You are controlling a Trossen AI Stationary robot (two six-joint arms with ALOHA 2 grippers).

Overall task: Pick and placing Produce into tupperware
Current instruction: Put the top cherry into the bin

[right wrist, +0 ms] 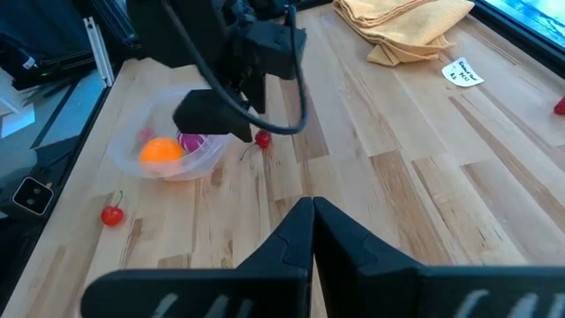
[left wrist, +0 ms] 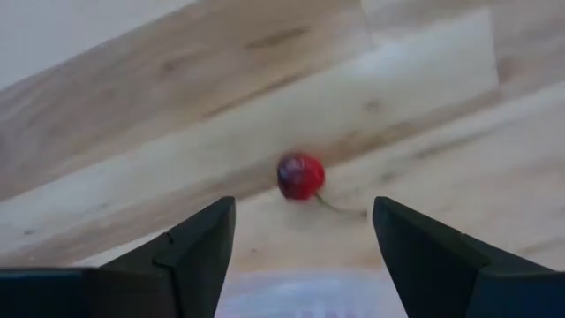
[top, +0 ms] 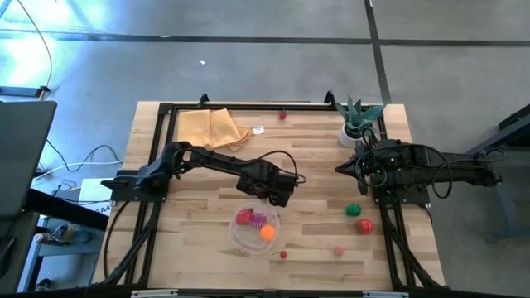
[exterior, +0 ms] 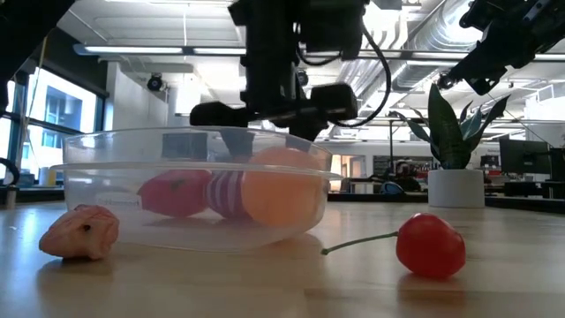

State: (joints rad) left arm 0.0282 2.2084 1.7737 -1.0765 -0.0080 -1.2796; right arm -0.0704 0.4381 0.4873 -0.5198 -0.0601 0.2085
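Observation:
The clear tupperware (top: 248, 240) sits near the table's front middle and holds a red piece (top: 243, 217), a spiky magenta piece (top: 259, 220) and an orange one (top: 267, 233). My left gripper (left wrist: 305, 212) hangs open, pointing down, over the container's far rim (left wrist: 300, 296), with nothing between its fingers. Below and just beyond it a small red cherry (left wrist: 300, 175) lies on the wood beside the container (right wrist: 263, 139). My right gripper (right wrist: 312, 212) is shut and held back at the right edge (top: 341, 168).
Loose produce lies on the table: a stemmed cherry (top: 283, 254), a pink piece (top: 339, 250), a red one (top: 364, 225), a green one (top: 354, 210) and a small red one (top: 282, 115) at the back. A yellow-tan cloth (top: 214, 127) and a potted plant (top: 356, 120) stand along the far edge.

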